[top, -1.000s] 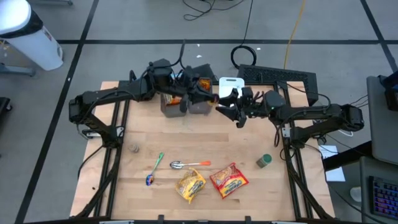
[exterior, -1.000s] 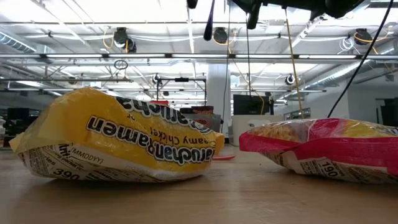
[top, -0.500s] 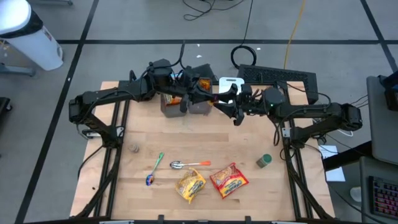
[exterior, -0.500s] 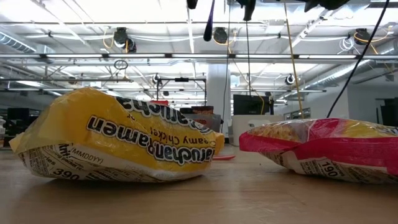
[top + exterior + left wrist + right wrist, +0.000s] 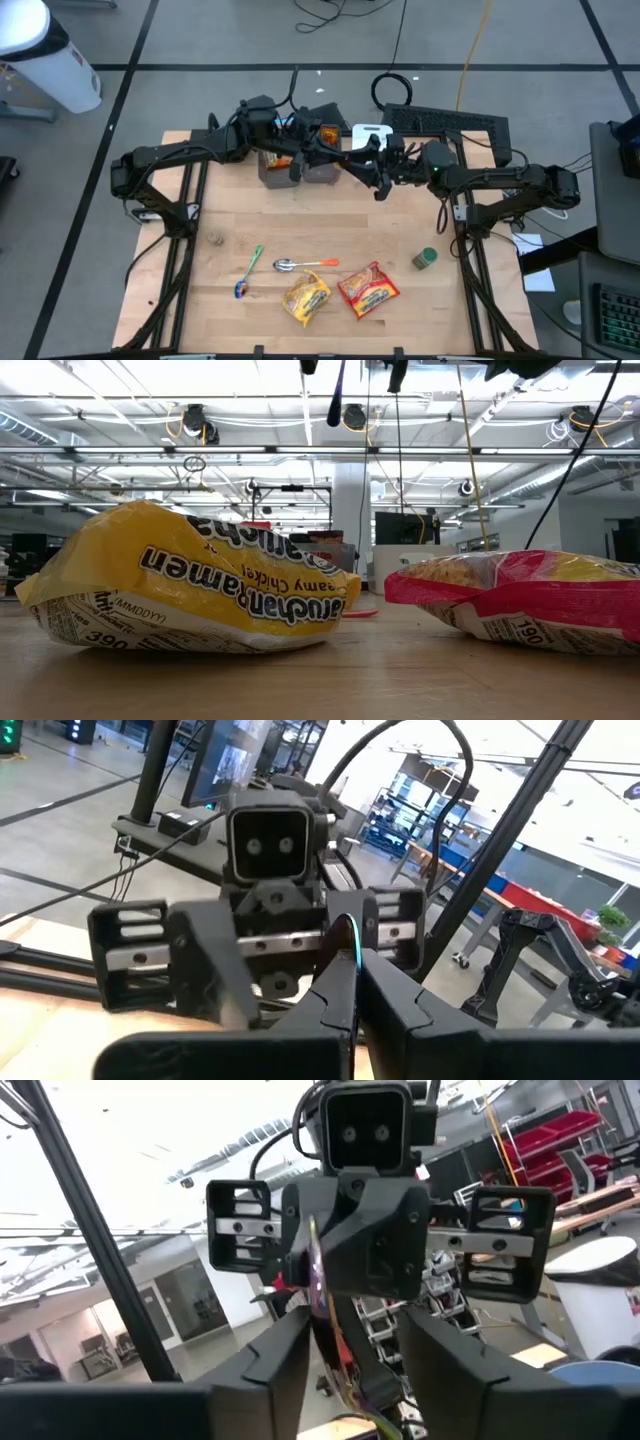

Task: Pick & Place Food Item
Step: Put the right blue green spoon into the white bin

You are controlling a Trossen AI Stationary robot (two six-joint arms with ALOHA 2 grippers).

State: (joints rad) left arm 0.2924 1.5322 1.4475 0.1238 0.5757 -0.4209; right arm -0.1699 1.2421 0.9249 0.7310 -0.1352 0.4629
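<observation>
A thin food packet point(image 5: 318, 1285) hangs edge-on between the two arms above the far part of the bench point(image 5: 330, 240). The left fingers point(image 5: 345, 982) are pressed together on its one edge; the right fingers point(image 5: 280, 1350) stand narrowly apart either side of its other edge (contact unclear). Two ramen packs point(image 5: 340, 293) lie well apart from them, at the near edge.

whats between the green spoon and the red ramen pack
In the high view, the orange-handled spoon and the yellow ramen pack lie between the green spoon and the red ramen pack.
</observation>
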